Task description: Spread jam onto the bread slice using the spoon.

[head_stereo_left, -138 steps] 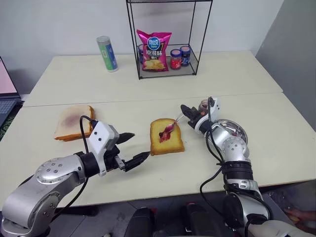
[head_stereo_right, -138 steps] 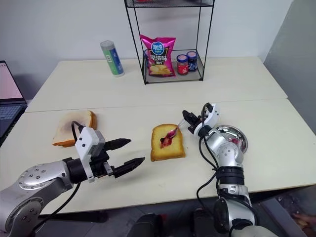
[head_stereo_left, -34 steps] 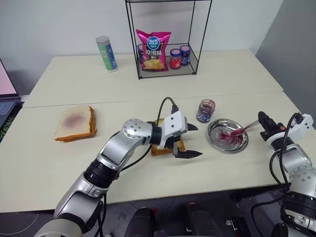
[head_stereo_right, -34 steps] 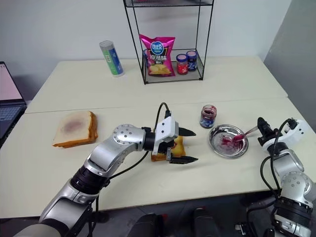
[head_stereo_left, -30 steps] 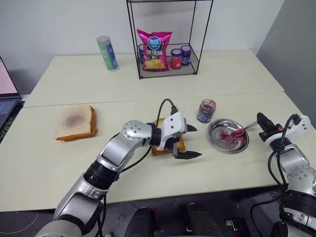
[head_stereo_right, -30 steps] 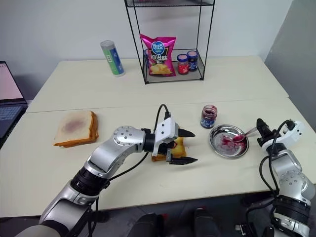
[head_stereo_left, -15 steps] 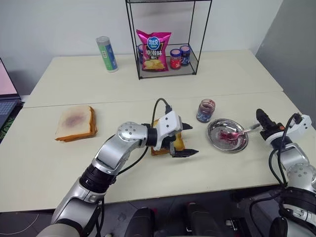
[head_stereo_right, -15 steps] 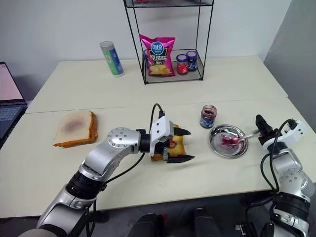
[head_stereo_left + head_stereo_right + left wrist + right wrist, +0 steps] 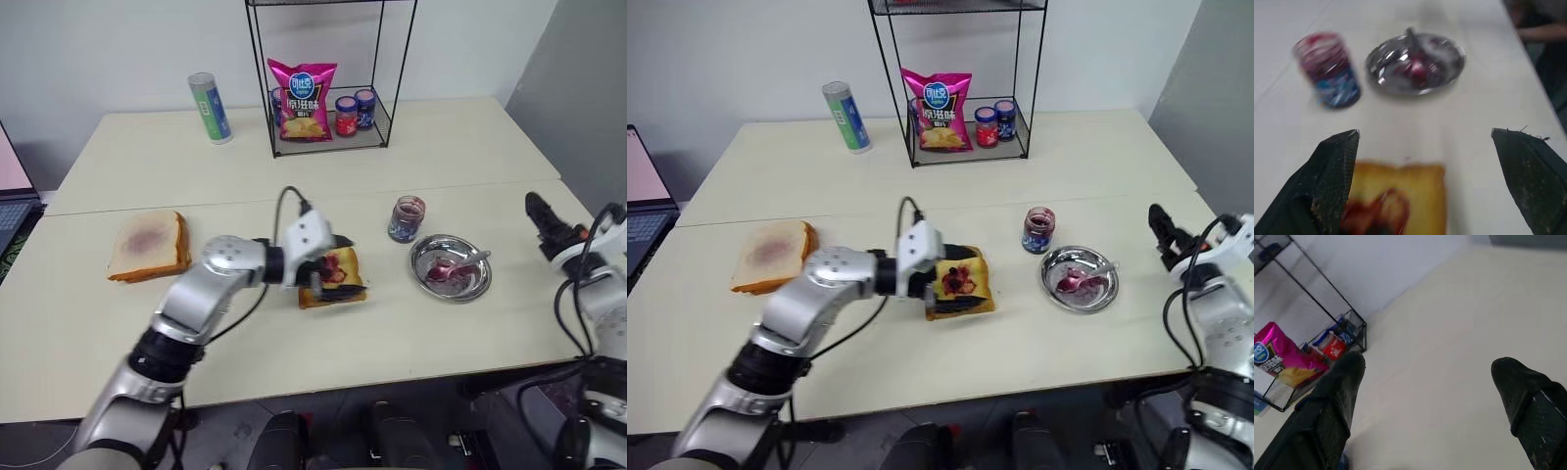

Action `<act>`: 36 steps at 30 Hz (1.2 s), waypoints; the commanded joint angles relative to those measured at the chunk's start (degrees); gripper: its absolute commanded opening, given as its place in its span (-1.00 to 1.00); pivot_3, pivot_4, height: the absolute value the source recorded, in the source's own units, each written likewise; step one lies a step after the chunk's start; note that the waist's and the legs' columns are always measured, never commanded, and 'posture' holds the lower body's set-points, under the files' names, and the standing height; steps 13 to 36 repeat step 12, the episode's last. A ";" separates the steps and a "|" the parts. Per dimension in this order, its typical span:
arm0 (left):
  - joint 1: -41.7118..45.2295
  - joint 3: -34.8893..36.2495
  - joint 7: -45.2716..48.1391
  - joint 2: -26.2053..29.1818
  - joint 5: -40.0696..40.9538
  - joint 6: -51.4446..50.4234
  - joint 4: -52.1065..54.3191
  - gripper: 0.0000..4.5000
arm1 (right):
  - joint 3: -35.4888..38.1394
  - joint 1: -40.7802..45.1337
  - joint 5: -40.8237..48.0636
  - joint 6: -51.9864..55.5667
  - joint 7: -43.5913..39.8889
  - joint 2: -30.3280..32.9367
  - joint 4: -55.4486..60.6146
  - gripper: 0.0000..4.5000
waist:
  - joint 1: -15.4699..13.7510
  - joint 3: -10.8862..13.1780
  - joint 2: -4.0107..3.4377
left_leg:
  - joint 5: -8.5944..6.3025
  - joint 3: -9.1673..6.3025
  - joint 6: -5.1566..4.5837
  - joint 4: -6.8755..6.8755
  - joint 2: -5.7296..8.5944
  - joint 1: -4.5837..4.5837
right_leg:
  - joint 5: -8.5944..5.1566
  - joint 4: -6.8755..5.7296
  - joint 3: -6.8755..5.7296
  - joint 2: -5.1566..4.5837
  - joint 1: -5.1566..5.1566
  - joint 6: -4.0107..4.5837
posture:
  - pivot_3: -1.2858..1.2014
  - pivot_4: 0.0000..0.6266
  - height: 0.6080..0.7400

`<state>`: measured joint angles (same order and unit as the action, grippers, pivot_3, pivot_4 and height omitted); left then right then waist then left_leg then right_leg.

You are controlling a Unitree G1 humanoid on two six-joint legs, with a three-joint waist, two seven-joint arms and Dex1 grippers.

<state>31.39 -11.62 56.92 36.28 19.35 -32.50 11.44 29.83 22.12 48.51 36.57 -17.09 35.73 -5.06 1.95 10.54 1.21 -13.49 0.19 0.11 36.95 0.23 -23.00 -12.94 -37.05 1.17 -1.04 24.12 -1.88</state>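
Right gripper [image 9: 1427, 396] stands above the table's right edge, clear of the steel plate [image 9: 1052, 269], its two black fingers spread wide with nothing between them. Left gripper [image 9: 1425, 169] is likewise spread wide and holds nothing; it is moving well above the bread slice [image 9: 960, 284], one finger toward the far edge of the slice and the other toward the near edge. Neither finger touches the crust.

Bread slice lies flat near the middle of the cream table [image 9: 294, 362], golden-brown, with a dark red patch of jam [image 9: 957, 280] on its top face. Spoon [image 9: 460, 263] rests in the steel plate to the right of the slice, handle pointing over the right rim, bowl among red smears. An open jam jar [image 9: 406, 217] stands just beside the plate, on its far left side. A second, paler slice [image 9: 147, 245] lies well apart at the left. A wire rack [image 9: 328, 78] at the back holds a pink snack bag [image 9: 302, 98].
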 commanded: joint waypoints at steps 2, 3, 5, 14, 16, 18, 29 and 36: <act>-4.15 12.03 2.67 10.14 4.48 -4.30 3.42 1.00 | -12.68 -4.53 -2.83 6.46 -21.56 16.56 13.35 0.99 | -0.11 0.02 -0.01 | 0.00 -0.05 0.00 -0.03 -0.01 0.00 | -0.02 0.02 -0.04 0.00 0.00 0.03 | 0.03 -0.52 1.00; -5.55 13.73 3.00 12.10 5.01 -5.08 3.56 1.00 | -14.10 -5.82 -2.79 6.98 -25.58 19.59 15.00 0.99 | -0.18 0.02 0.01 | -0.01 -0.14 -0.01 -0.09 -0.05 0.01 | -0.07 0.11 -0.13 -0.01 -0.04 0.09 | 0.03 -0.52 1.00; -9.55 17.35 3.70 15.63 5.72 -6.26 4.26 1.00 | -15.61 -7.73 -1.33 8.87 -31.98 24.22 18.64 0.99 | -0.30 0.03 0.03 | -0.02 -0.18 -0.02 -0.05 -0.05 -0.01 | -0.10 0.10 -0.19 -0.01 -0.05 0.11 | 0.03 -0.52 1.00; -19.85 24.13 2.52 18.77 9.25 -9.20 9.77 1.00 | -16.74 -11.28 -0.65 10.91 -38.06 26.44 23.60 0.99 | -0.54 0.11 0.17 | -0.02 -0.15 -0.01 0.10 -0.03 0.00 | -0.20 0.12 -0.19 -0.35 -0.10 0.29 | 0.03 -0.52 1.00; -19.85 24.13 2.52 18.77 9.25 -9.20 9.77 1.00 | -16.74 -11.28 -0.65 10.91 -38.06 26.44 23.60 0.99 | -0.54 0.11 0.17 | -0.02 -0.15 -0.01 0.10 -0.03 0.00 | -0.20 0.12 -0.19 -0.35 -0.10 0.29 | 0.03 -0.52 1.00; -19.85 24.13 2.52 18.77 9.25 -9.20 9.77 1.00 | -16.74 -11.28 -0.65 10.91 -38.06 26.44 23.60 0.99 | -0.54 0.11 0.17 | -0.02 -0.15 -0.01 0.10 -0.03 0.00 | -0.20 0.12 -0.19 -0.35 -0.10 0.29 | 0.03 -0.52 1.00; -19.85 24.13 2.52 18.77 9.25 -9.20 9.77 1.00 | -16.74 -11.28 -0.65 10.91 -38.06 26.44 23.60 0.99 | -0.54 0.11 0.17 | -0.02 -0.15 -0.01 0.10 -0.03 0.00 | -0.20 0.12 -0.19 -0.35 -0.10 0.29 | 0.03 -0.52 1.00; -19.85 24.13 2.52 18.77 9.25 -9.20 9.77 1.00 | -16.74 -11.28 -0.65 10.91 -38.06 26.44 23.60 0.99 | -0.54 0.11 0.17 | -0.02 -0.15 -0.01 0.10 -0.03 0.00 | -0.20 0.12 -0.19 -0.35 -0.10 0.29 | 0.03 -0.52 1.00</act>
